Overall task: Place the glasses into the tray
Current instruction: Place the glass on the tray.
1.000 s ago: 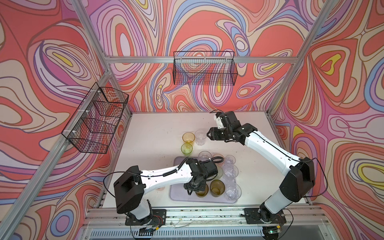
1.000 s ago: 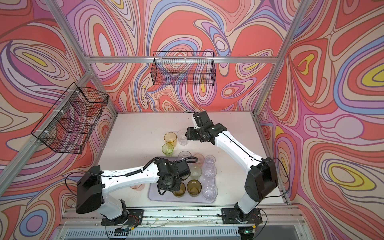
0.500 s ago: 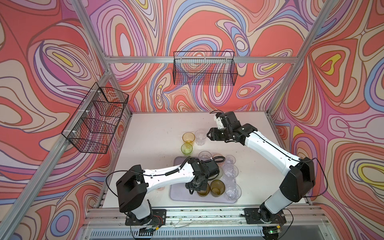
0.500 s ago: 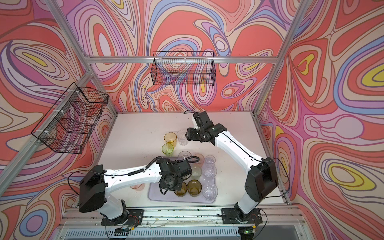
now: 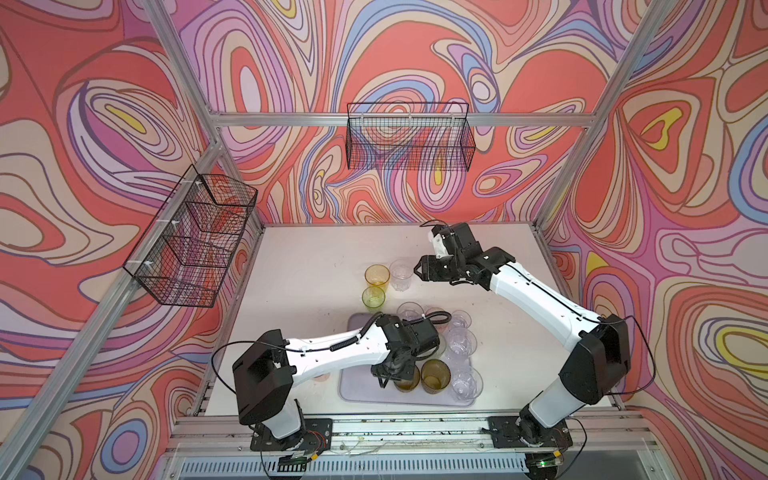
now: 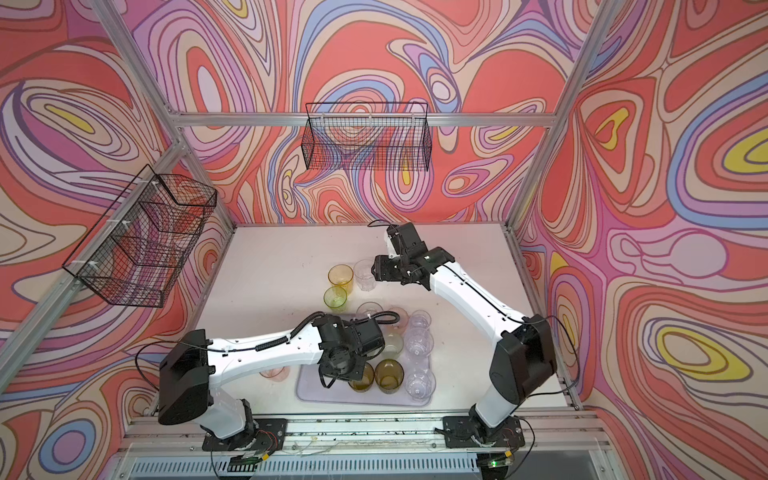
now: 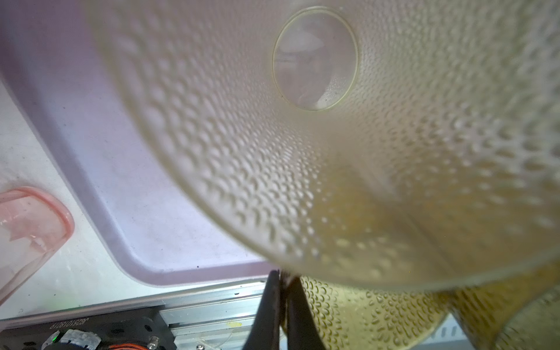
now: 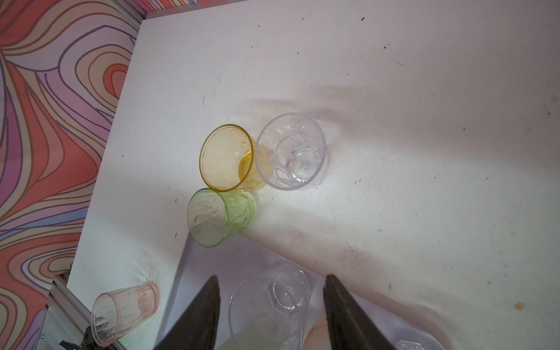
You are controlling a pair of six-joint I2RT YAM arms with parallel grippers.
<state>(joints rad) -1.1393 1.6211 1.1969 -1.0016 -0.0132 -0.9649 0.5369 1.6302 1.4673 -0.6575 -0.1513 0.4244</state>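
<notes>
The lilac tray [image 5: 357,390] [image 6: 316,390] lies at the table's front with several glasses on it, clear and olive-brown. My left gripper [image 5: 390,374] [image 7: 280,272] is shut on the rim of a dimpled olive-brown glass [image 5: 408,380] [image 7: 394,181] over the tray's near part, beside another olive-brown glass [image 5: 435,375]. My right gripper [image 5: 417,271] [image 8: 271,277] hangs open and holds nothing, just right of a clear glass [image 5: 401,274] [image 8: 291,151]. An amber glass [image 5: 377,275] [image 8: 227,157] and a green glass [image 5: 373,297] [image 8: 212,216] stand beside that one, off the tray.
A pink glass [image 6: 274,372] [image 8: 121,312] stands upright on the table left of the tray, partly under the left arm. Black wire baskets hang on the back wall [image 5: 409,137] and the left wall [image 5: 191,237]. An aluminium rail [image 5: 395,428] runs along the front edge.
The left arm has shifted slightly over the tray with the olive-brown glass still pinched. The right arm has not visibly moved.
</notes>
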